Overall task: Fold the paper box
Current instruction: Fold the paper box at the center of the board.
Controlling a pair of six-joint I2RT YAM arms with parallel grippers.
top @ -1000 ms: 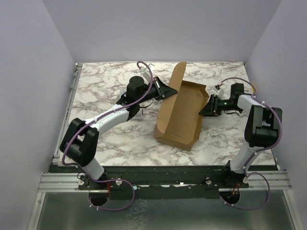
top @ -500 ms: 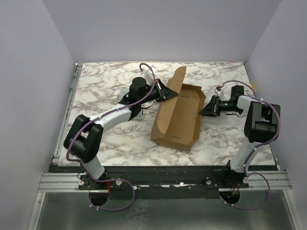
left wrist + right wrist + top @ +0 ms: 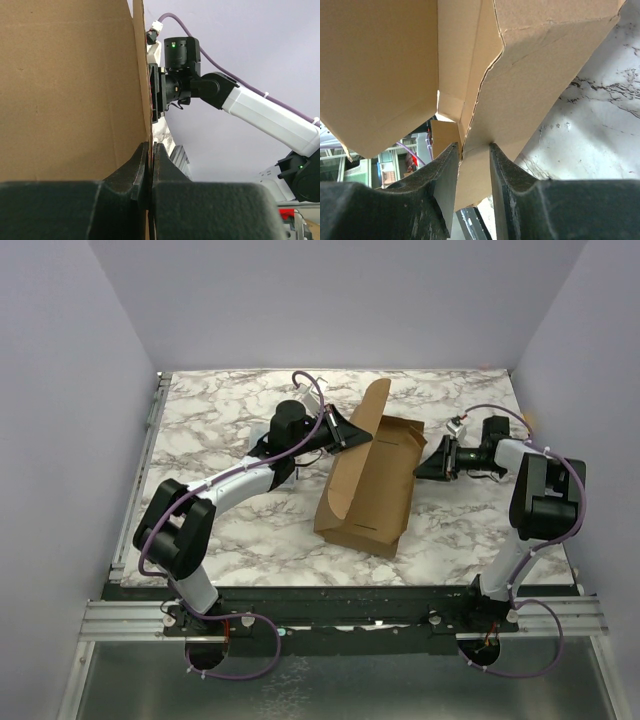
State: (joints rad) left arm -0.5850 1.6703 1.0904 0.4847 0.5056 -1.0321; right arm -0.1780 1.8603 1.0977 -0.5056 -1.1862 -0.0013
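Reaching out from the near-left base with the left arm [image 3: 235, 483]: elbow bent close to the near table edge, white forearm slanting up and to the right, wrist turned toward the middle. Pinching a raised flap of the paper box [image 3: 370, 485] with the left gripper [image 3: 345, 432], fingers [image 3: 135, 167] pressed flat together on the cardboard edge. Rising from the near-right base with the right arm [image 3: 545, 500]: elbow held high, forearm folded back leftward, wrist low over the table. Straddling a folded corner at the box's right side with the right gripper [image 3: 424, 466], jaws partly apart; gripping or merely flanking the cardboard, impossible to tell.
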